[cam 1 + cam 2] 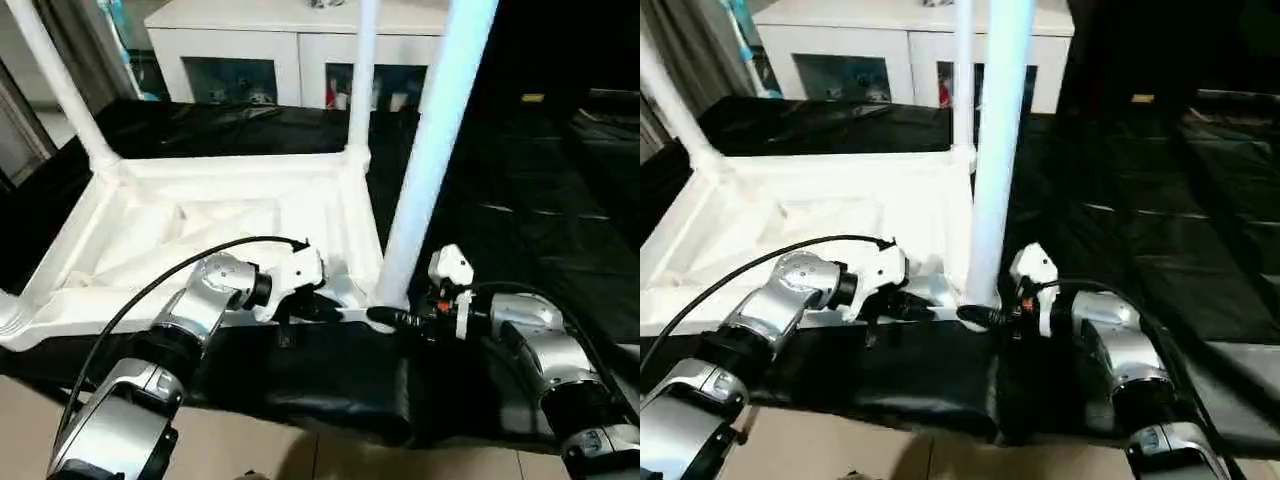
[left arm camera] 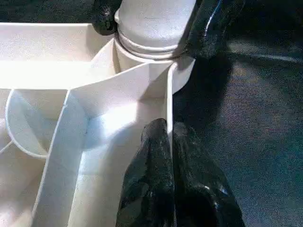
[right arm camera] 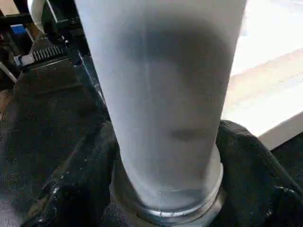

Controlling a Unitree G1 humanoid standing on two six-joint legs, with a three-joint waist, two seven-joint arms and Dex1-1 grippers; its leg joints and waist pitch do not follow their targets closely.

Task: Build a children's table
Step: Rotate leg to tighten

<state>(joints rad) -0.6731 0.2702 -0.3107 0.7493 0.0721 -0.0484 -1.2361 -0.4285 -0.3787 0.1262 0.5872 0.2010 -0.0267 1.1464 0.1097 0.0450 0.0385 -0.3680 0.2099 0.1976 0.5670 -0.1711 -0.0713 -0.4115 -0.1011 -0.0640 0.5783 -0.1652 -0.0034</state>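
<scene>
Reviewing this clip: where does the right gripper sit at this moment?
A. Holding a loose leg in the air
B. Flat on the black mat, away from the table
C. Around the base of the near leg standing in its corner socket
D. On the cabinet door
C: the right gripper has a finger on each side of the near leg just above its socket in the table top.

The white plastic rectangular table top (image 1: pixel 215 235) lies underside-up, three white tapered tube legs (image 1: pixel 432 150) upright in its corners, before the white glass-doored cabinet (image 1: pixel 260 45).

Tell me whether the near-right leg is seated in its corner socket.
It appears seated: the near-right leg stands upright, its base inside the round corner socket of the upturned table top. How deep it sits cannot be told.
</scene>
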